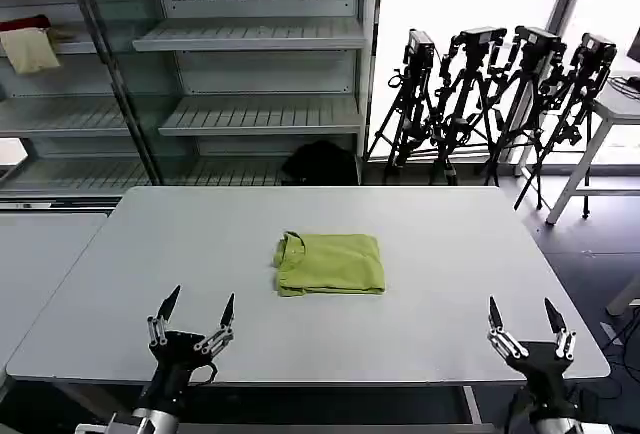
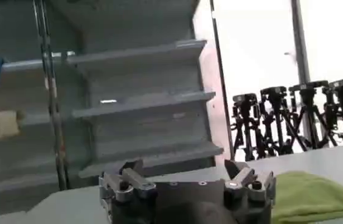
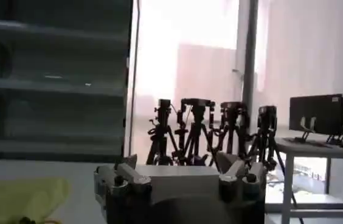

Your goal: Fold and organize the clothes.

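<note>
Grey metal shelving [image 1: 255, 74] stands behind a pale grey table [image 1: 450, 244], with a cluster of black tripods [image 1: 490, 94] by the bright window at far right; a cream cloth [image 1: 30, 49] hangs on a shelf at far left. On the table the lime-green T-shirt [image 1: 330, 263] lies folded into a compact rectangle, near the middle and flat on the surface, its collar toward the left; nothing touches it. At the near left edge the left gripper [image 1: 196, 317] is raised with its two pointed fingers spread wide apart, holding nothing; it sits well apart from the shirt. At the near right edge the right gripper [image 1: 526, 317] mirrors it, fingers likewise spread wide and empty. From the left wrist the shirt's green edge [image 2: 308, 195] shows beyond the finger mounts; from the right wrist it [image 3: 19, 198] appears beside that gripper's mounts.
</note>
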You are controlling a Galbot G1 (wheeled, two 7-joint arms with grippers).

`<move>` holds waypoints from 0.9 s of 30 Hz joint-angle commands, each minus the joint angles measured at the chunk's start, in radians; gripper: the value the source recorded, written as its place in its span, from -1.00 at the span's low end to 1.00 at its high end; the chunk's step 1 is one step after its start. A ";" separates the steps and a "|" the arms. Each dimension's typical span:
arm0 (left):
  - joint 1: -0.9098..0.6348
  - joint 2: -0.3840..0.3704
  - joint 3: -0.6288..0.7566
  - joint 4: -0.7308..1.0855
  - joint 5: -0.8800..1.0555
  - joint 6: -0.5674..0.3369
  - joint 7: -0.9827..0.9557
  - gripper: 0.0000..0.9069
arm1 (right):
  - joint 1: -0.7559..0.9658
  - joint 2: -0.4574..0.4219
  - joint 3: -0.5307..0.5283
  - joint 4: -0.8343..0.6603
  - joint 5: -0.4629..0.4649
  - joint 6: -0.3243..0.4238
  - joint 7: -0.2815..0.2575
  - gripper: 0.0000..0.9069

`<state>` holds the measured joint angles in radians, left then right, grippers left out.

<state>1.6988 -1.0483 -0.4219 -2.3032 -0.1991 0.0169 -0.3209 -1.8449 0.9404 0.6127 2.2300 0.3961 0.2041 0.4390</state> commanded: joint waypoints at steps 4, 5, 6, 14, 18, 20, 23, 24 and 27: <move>0.067 0.025 -0.072 0.018 -0.052 -0.081 -0.009 1.00 | -0.184 0.011 0.032 0.014 -0.080 0.213 0.004 1.00; 0.066 0.025 -0.074 0.018 -0.053 -0.079 -0.009 1.00 | -0.182 0.013 0.029 0.014 -0.082 0.214 0.004 1.00; 0.066 0.023 -0.075 0.017 -0.053 -0.079 -0.009 1.00 | -0.180 0.014 0.025 0.012 -0.083 0.215 0.004 1.00; 0.072 0.017 -0.074 0.015 -0.049 -0.079 -0.009 1.00 | -0.173 0.015 0.022 0.006 -0.086 0.203 0.020 1.00; 0.071 0.017 -0.072 0.015 -0.048 -0.078 -0.009 1.00 | -0.166 0.022 0.022 0.009 -0.085 0.206 0.016 1.00; 0.071 0.016 -0.073 0.015 -0.047 -0.076 -0.010 1.00 | -0.164 0.023 0.021 0.010 -0.086 0.206 0.018 1.00; 0.073 0.016 -0.075 0.020 -0.046 -0.073 -0.010 1.00 | -0.158 0.025 0.016 0.005 -0.087 0.206 0.020 1.00; 0.074 0.016 -0.076 0.021 -0.046 -0.074 -0.011 1.00 | -0.157 0.025 0.014 0.003 -0.087 0.206 0.020 1.00; 0.081 0.017 -0.081 0.023 -0.049 -0.075 -0.011 1.00 | -0.155 0.025 0.009 -0.001 -0.087 0.209 0.019 1.00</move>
<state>1.7692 -1.0330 -0.4944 -2.2827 -0.2412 -0.0506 -0.3304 -1.9883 0.9618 0.6248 2.2336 0.3165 0.3954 0.4558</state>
